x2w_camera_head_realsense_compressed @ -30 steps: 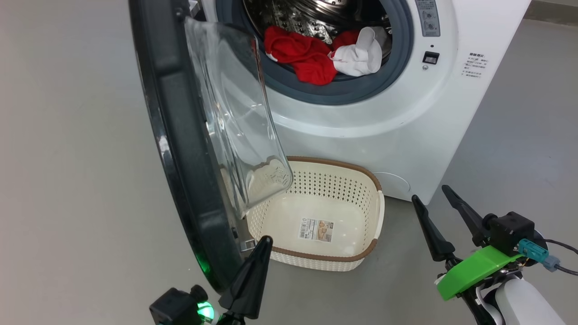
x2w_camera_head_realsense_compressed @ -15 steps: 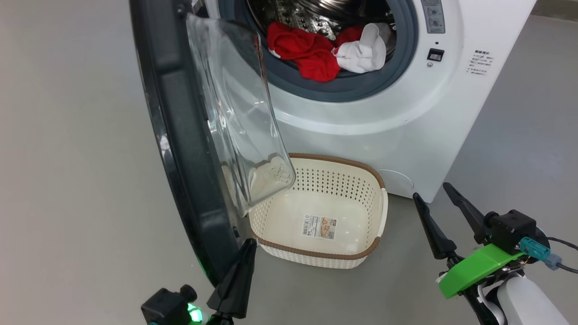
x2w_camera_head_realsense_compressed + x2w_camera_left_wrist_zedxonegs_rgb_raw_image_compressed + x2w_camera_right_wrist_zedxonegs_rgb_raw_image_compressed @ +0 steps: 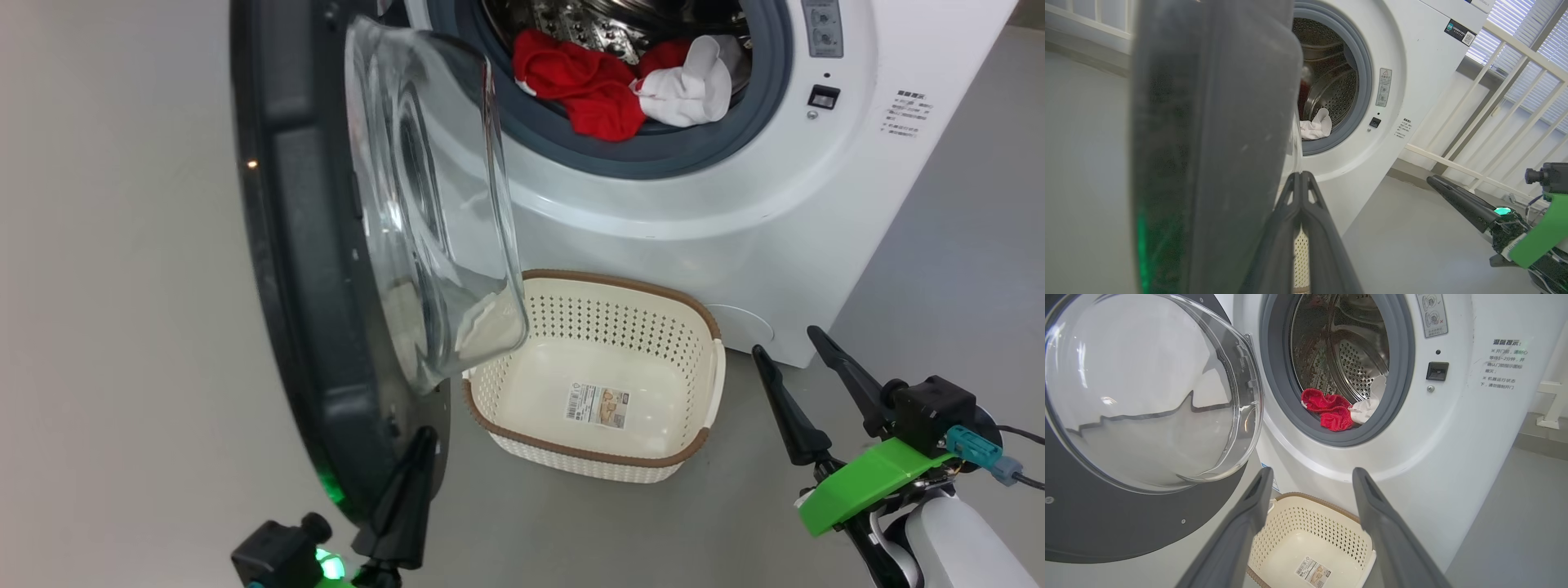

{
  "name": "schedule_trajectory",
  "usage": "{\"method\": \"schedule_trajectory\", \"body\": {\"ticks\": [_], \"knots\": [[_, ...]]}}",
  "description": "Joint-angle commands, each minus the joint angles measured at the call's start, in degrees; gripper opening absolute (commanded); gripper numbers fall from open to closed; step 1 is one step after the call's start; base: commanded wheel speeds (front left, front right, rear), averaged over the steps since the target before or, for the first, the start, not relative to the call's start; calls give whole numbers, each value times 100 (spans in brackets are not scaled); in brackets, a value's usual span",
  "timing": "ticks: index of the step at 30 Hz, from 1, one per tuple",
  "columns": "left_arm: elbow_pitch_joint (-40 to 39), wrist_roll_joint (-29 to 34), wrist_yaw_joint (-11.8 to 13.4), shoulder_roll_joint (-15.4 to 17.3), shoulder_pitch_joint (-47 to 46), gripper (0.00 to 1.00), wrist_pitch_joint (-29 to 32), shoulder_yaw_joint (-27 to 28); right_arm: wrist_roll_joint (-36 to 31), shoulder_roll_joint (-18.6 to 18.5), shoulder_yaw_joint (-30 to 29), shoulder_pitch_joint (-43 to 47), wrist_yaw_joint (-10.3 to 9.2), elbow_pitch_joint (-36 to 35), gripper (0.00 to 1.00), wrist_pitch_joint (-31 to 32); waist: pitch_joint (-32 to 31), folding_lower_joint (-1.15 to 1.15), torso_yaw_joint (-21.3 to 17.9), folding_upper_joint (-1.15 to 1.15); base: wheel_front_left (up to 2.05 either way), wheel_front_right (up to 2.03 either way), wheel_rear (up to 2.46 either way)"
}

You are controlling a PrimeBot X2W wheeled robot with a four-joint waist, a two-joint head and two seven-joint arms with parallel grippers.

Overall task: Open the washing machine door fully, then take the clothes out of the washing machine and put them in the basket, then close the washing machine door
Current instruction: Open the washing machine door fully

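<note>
At lower left of the head view: door part-open, left arm nearest it.
My left gripper, fingers pressed together on nothing, points up just beside the door's inner face, low on its rim; whether they touch I cannot tell; the door stands edge-on up the frame, so I judge the push goes leftward; right gripper hangs spread and empty at lower right; clothes lie in the washing machine mouth, upper centre; basket sits below, between the grippers.

glossy black plastic door rim around a clear glass bowl; perforated shiny steel drum; matt grey rubber ring; soft red and white cloth; cream perforated plastic basket.
</note>
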Motion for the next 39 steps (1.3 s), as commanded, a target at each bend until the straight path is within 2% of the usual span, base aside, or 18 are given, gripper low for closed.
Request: {"method": "schedule_trajectory", "body": {"ticks": [1, 12, 21, 30, 39], "knots": [[-81, -39, 145, 124, -182, 0, -66, 354, -83, -37, 93, -159, 9, -163, 100, -69, 31, 0, 38, 0, 0, 0, 0], [-99, -77, 375, 348, -94, 0, -108, 983, -113, -75, 105, -219, 9, -185, 100, -69, 149, 0, 182, 0, 0, 0, 0], [16, -81, 449, 499, -144, 0, -123, 1515, -111, -116, 139, -305, 9, -165, 100, -69, 196, 0, 262, 0, 0, 0, 0], [282, -43, 390, 667, -349, 0, -127, 2064, -101, -146, 180, -326, 9, -169, 100, -69, 238, 0, 304, 0, 0, 0, 0], [955, 109, 184, 836, -808, 0, -127, 2767, -86, -188, 272, -389, 9, -146, 100, -69, 327, 0, 268, 0, 0, 0, 0]]}}
